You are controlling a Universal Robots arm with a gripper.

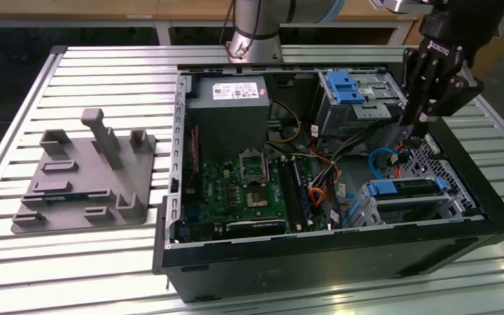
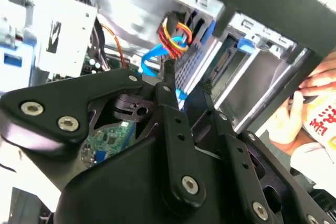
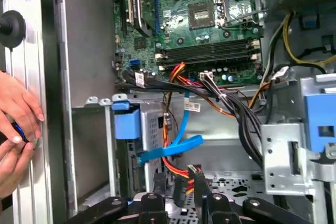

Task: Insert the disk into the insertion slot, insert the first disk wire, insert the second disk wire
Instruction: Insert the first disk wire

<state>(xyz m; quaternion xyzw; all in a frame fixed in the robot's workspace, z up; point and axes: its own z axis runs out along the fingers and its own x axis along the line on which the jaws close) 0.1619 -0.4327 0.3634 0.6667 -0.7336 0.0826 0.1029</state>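
The disk (image 1: 409,187), silver with a blue bracket (image 3: 126,124), sits inside the insertion slot (image 1: 449,205), a perforated metal cage at the case's near corner on the exterior view's right. My gripper (image 1: 403,146) reaches down into the case just behind that cage. In the first wrist view its fingertips (image 3: 159,181) are apart above a black connector (image 3: 181,186) with red, yellow and orange wires (image 3: 176,169). A flat blue disk wire (image 3: 176,148) loops beside it, its end lying against the back of the disk. The second wrist view has both wires (image 2: 176,32) ahead of my gripper (image 2: 186,85).
A taller metal bay with a blue latch (image 1: 348,92) stands behind the gripper. The motherboard (image 1: 252,190) and power supply (image 1: 226,105) lie toward the exterior view's left. A person's hands (image 3: 16,124) rest outside the case wall. A grey fixture (image 1: 86,177) sits on the slatted table.
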